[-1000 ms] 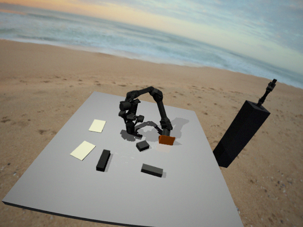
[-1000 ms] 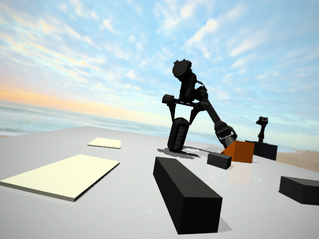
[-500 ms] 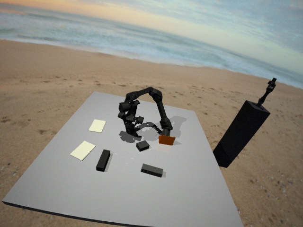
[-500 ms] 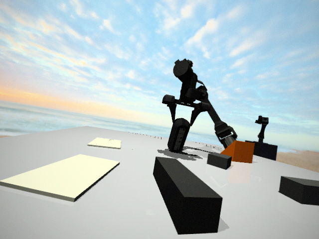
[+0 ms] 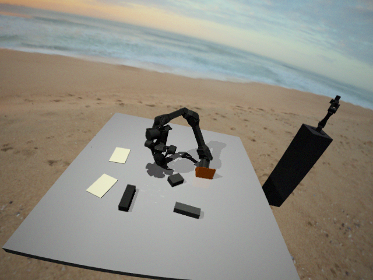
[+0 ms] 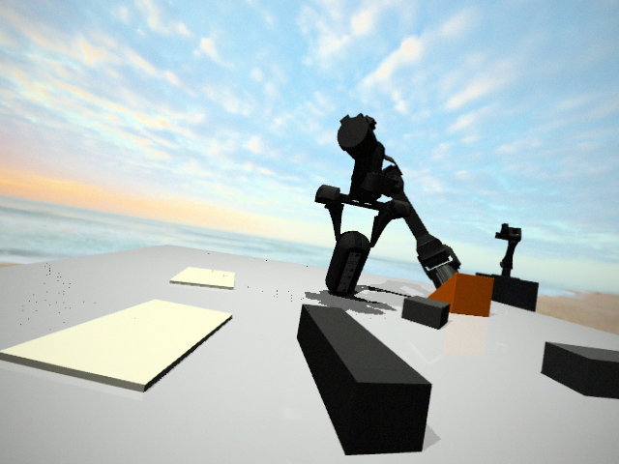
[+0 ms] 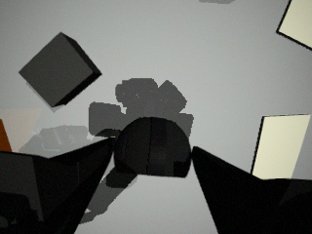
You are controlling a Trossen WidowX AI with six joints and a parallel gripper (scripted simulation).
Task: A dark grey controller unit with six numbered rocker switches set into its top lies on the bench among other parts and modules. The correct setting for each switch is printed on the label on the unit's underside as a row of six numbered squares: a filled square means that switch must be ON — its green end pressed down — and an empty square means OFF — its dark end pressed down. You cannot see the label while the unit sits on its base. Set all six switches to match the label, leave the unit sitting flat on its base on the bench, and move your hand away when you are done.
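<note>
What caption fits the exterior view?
Gripper holds the controller unit upright on end on the bench.

Dark grey controller unit point(image 6: 348, 263), orange block point(image 6: 467, 294), cream plates point(image 6: 120, 340), pale grey bench point(image 5: 156, 241).

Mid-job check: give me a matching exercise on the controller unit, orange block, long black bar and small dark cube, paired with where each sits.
1 controller unit
2 orange block
3 long black bar
4 small dark cube

A at the arm's foot
B beside the near cream plate
C on end within the gripper
D between unit and orange block

Pairs: 1-C; 2-A; 3-B; 4-D
</note>
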